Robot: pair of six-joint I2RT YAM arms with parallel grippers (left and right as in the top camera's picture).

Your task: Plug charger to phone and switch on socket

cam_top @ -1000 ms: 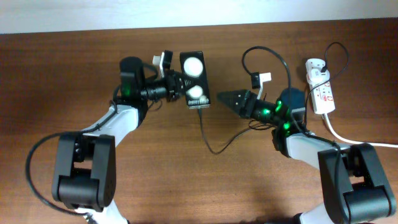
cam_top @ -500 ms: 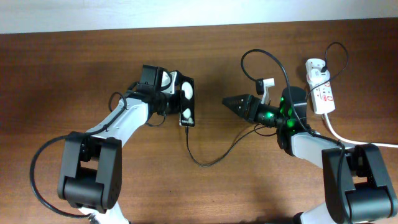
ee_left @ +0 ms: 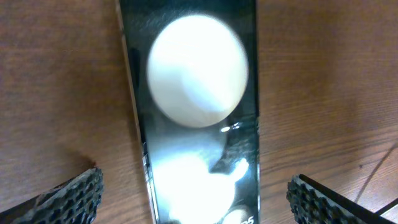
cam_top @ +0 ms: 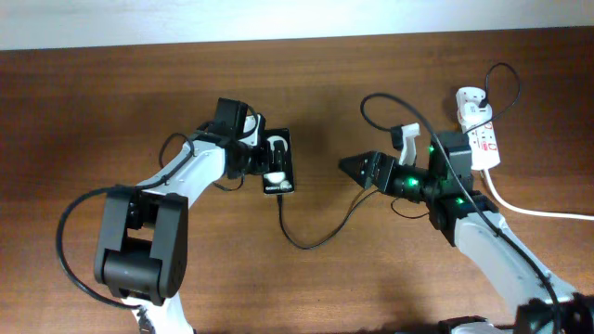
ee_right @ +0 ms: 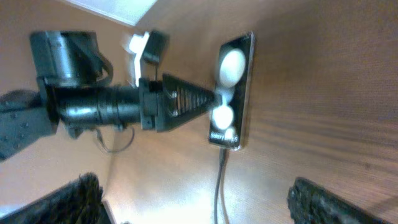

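Observation:
The phone (cam_top: pixel 279 165) lies flat on the wooden table, its white round spots facing up. My left gripper (cam_top: pixel 263 160) stands open over it. In the left wrist view the phone (ee_left: pixel 198 93) lies between the two fingertips (ee_left: pixel 68 199) without touching either. The charger, a thin black cable (cam_top: pixel 316 239), meets the phone's lower edge (ee_right: pixel 222 149), loops across the table and runs up toward the socket (cam_top: pixel 481 139) at the far right. My right gripper (cam_top: pixel 353 168) is open and empty, to the right of the phone and pointing at it.
A thick white cord (cam_top: pixel 534 210) runs from the socket off the right edge. My right arm's own black cable arcs high over it. The table's far edge meets a white wall (cam_top: pixel 297 19). In the right wrist view the left arm (ee_right: pixel 106 106) reaches in toward the phone (ee_right: pixel 231 93).
My left gripper has set the phone down flat and opened, letting it go. The right arm has drawn back to the right, still open.

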